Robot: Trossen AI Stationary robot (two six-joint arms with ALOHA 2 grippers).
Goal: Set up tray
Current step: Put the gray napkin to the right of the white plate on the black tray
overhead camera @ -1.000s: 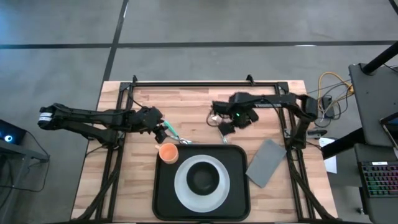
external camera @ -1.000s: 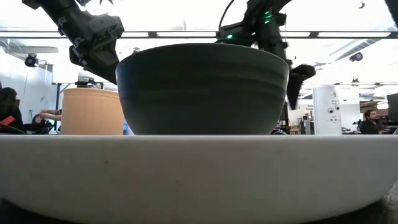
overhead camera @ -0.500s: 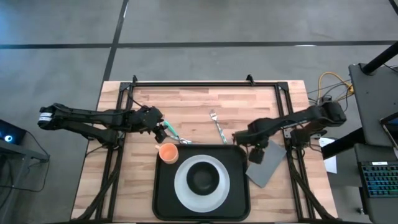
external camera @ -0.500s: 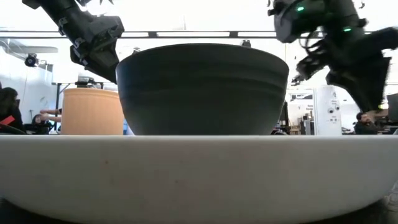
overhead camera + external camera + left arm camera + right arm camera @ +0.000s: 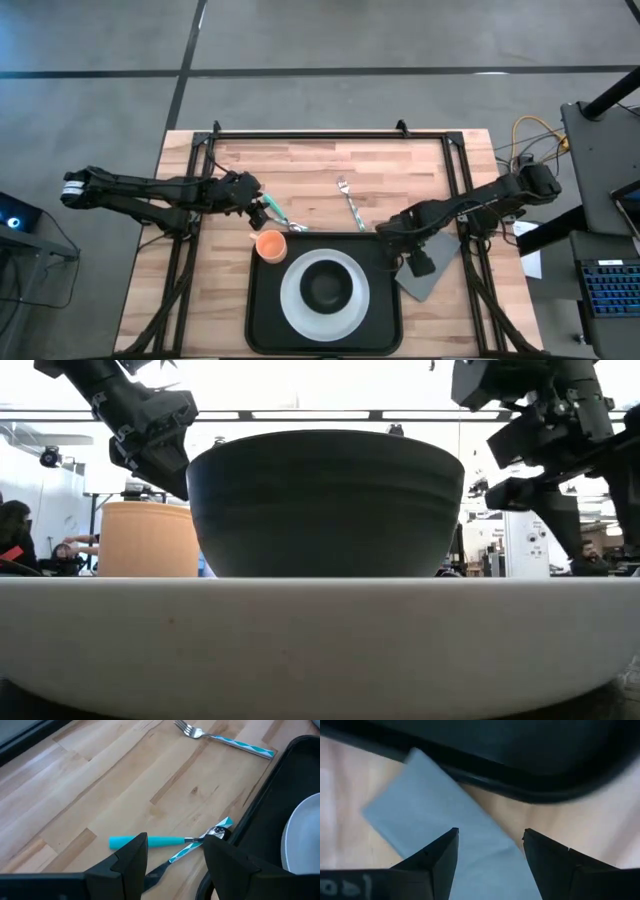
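The black tray (image 5: 262, 310) lies at the table's near middle. It carries a white plate (image 5: 295, 300) with a dark bowl (image 5: 325, 288) on it, and an orange cup (image 5: 270, 245) on its far left corner. My left gripper (image 5: 175, 865) is open and hovers above a teal-handled spoon and a knife that lie crossed on the wood by the tray's far left corner. My right gripper (image 5: 490, 865) is open above the flat grey napkin (image 5: 445, 830), which lies on the table just right of the tray. A fork (image 5: 350, 202) lies on the wood beyond the tray.
In the low view the bowl (image 5: 325, 500) and plate rim (image 5: 320, 640) fill the front, with the cup (image 5: 150, 540) behind on the left. Dark frame rails (image 5: 330, 133) run along the table's far and side edges. Bare wood shows at the far left.
My right gripper has swung from the far middle of the table, where the fork lies, toward the near right and now stands over the grey napkin. The fork, hidden under that gripper a second ago, shows lying on the wood.
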